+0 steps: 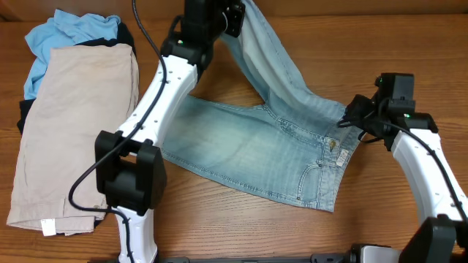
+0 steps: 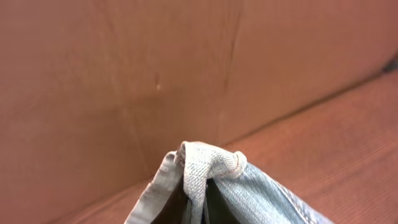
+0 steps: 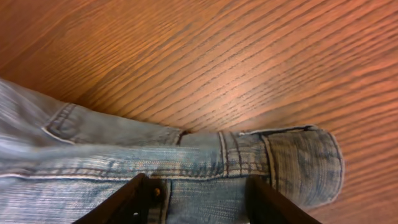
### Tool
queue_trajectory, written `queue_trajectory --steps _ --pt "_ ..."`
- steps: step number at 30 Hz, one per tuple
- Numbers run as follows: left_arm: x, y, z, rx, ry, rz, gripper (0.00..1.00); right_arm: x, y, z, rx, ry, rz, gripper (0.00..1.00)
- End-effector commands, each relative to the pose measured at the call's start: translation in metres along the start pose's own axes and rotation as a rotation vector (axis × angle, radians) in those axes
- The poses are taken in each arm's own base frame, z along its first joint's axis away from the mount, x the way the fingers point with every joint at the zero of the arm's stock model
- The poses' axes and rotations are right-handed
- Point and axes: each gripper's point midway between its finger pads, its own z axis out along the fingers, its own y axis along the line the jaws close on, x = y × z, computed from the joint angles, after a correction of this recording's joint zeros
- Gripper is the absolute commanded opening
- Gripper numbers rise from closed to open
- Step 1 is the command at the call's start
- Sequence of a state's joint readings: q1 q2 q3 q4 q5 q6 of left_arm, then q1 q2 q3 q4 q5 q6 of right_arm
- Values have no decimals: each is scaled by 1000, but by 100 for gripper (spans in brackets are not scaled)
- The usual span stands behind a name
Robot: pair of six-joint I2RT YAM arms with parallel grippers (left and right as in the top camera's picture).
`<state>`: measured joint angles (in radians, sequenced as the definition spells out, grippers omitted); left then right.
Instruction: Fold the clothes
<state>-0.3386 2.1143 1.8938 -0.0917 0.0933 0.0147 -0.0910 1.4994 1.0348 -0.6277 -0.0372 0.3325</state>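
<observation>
The clothes in hand are light-wash denim shorts [image 1: 248,146], spread over the middle of the wooden table. One leg is drawn up toward the back edge, where my left gripper [image 1: 235,20] is shut on its hem. In the left wrist view the bunched hem [image 2: 208,165] covers the fingers. My right gripper [image 1: 353,117] hovers over the waistband on the right side. Its dark fingers [image 3: 140,199] stand apart above the waistband [image 3: 186,165], with flat denim below them.
Folded beige shorts [image 1: 77,131] lie at the left, over a sky-blue top [image 1: 69,33] and a black garment [image 1: 126,35]. The left arm's white link [image 1: 157,95] crosses between that pile and the denim. A brown wall [image 2: 124,74] rises behind the table.
</observation>
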Motion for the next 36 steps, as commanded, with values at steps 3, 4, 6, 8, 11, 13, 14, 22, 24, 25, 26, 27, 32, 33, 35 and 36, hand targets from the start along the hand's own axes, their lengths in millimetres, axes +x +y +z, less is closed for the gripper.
queue_trajectory --steps 3,4,6,8,11,13,14,22,24,25,26,27,32,33,35,36 --pt "59 16 51 -70 33 -67 4 -11 1 8 6 -31 -7 54" --pt "69 18 58 -74 36 -67 4 -14 0 10 12 -40 5 54" --pt "88 19 70 -80 46 -71 4 -17 -1 11 17 -54 12 54" --pt "107 21 79 -87 68 -73 4 -20 0 12 12 -65 11 54" --pt "123 28 83 -124 94 -78 37 -24 2 12 8 -82 10 60" --pt "126 32 83 -146 109 -77 77 -26 2 12 6 -89 10 64" --pt "127 35 82 -164 115 -76 98 -27 3 12 4 -93 10 67" --pt "152 56 44 -227 348 -79 100 -21 1 12 10 -70 10 75" --pt "165 54 38 -196 410 -57 100 -18 1 12 8 -55 9 75" --pt "172 52 39 -172 431 -25 100 -16 2 12 1 -47 5 75" --pt "175 49 41 -149 437 8 100 -15 3 12 -3 -41 5 74" --pt "178 46 44 -122 436 40 100 -14 3 12 -6 -37 5 75" --pt "181 34 66 -21 356 131 87 -13 3 12 -3 -31 6 75" --pt "184 34 70 -20 348 135 79 -12 3 12 -3 -30 6 74" --pt "195 34 76 -20 350 137 56 -11 2 12 0 -25 6 74" --pt "202 35 78 -23 360 143 31 -10 2 12 1 -23 6 74"
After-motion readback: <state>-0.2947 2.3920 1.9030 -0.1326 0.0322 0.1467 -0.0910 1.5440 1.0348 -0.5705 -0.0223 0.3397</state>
